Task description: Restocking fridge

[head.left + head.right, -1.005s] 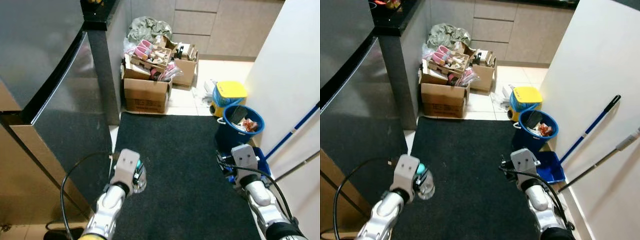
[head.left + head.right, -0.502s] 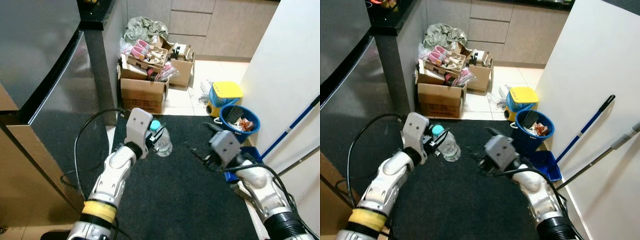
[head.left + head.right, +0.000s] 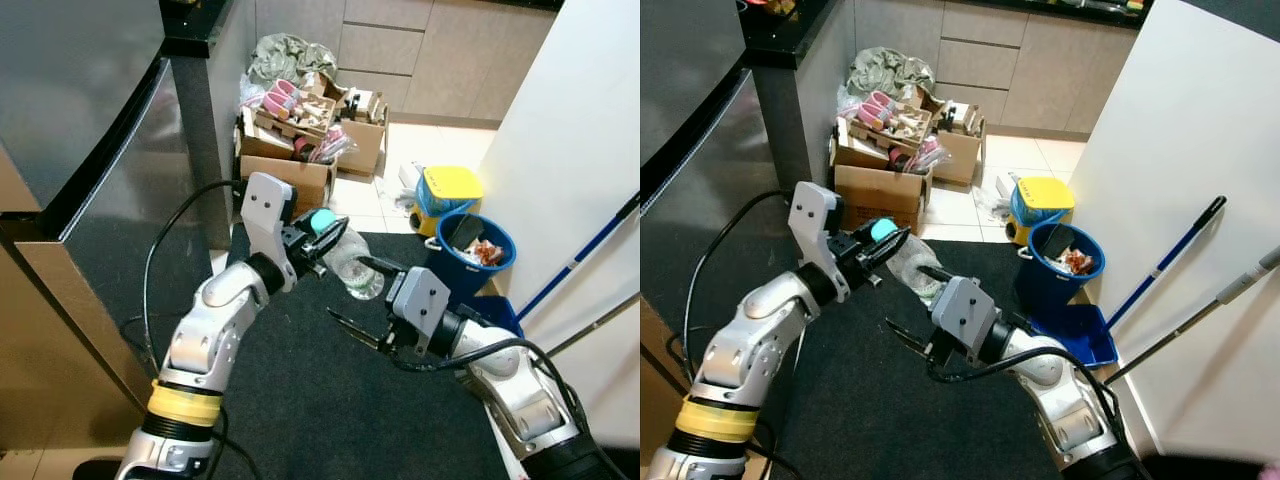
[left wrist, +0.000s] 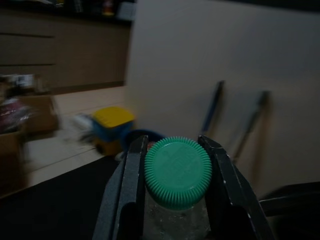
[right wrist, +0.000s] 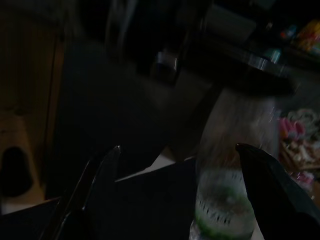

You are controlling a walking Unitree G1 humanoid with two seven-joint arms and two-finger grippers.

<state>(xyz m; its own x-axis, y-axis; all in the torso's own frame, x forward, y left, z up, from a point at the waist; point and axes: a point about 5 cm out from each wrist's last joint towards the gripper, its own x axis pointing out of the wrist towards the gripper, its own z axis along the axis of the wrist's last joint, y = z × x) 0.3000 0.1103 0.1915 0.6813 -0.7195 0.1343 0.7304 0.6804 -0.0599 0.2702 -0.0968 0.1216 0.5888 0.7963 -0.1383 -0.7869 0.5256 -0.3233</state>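
I have the left gripper [image 3: 322, 243] raised in front of the robot, pinching a clear plastic water bottle [image 3: 353, 268] at the neck, just under its green cap [image 3: 321, 221]; the bottle hangs tilted over the black floor mat [image 3: 330, 400], off the ground. The left wrist view confirms it: both black fingers [image 4: 131, 192] pressed against the sides of the ribbed cap. The right gripper [image 3: 362, 301] is up too, just beside and below the bottle, fingers spread wide, upper finger near the bottle's body, lower one out over the mat. I can't tell if the upper finger is touching the plastic. The right wrist view is very dark, but I can make out the bottle's base between the two parted fingertips [image 5: 260, 170], nothing closed on it. The fridge [image 3: 80, 130] is to the robot's left, dark steel doors shut, black seam between the upper and lower door. Ahead past the mat: cardboard boxes [image 3: 290, 170] stuffed with clutter against the counter end, a grey bundle of cloth behind them. To the right, a yellow-lidded blue tub [image 3: 447, 195], a blue bucket [image 3: 472, 245] with rubbish in it, a blue dustpan [image 3: 1080, 337] by the white wall [image 3: 590, 140], and two long handles [image 3: 1160, 275] leaning on that wall. A black cable [image 3: 165, 270] loops off the left arm.
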